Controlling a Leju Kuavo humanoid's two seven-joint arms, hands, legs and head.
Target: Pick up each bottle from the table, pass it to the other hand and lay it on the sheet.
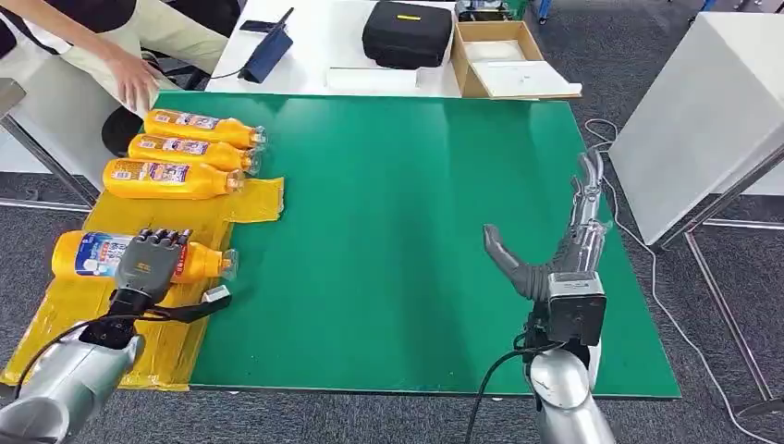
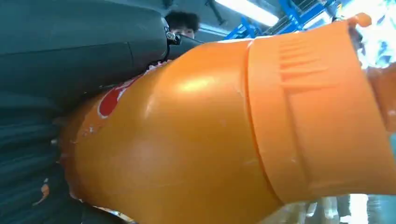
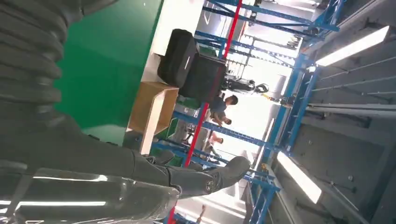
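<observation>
Three orange bottles lie side by side at the far end of the yellow sheet [image 1: 166, 333]: one [image 1: 203, 129], one [image 1: 189, 151] and one [image 1: 171, 178]. Nearer me a fourth orange bottle [image 1: 88, 255] is held above the sheet with its cap pointing right. My left hand [image 1: 148, 264] lies over this bottle's middle, fingers curled across it. In the left wrist view the bottle's orange body [image 2: 196, 140] sits against the grey hand. My right hand [image 1: 555, 250] hovers over the green table [image 1: 398, 203] at the right, fingers spread, holding nothing.
A person's hand [image 1: 134, 83] rests at the table's far left corner. Behind the green table a white table carries a black case [image 1: 407, 32], a cardboard box [image 1: 499, 57] and a tablet [image 1: 268, 51]. A grey panel [image 1: 703, 111] stands to the right.
</observation>
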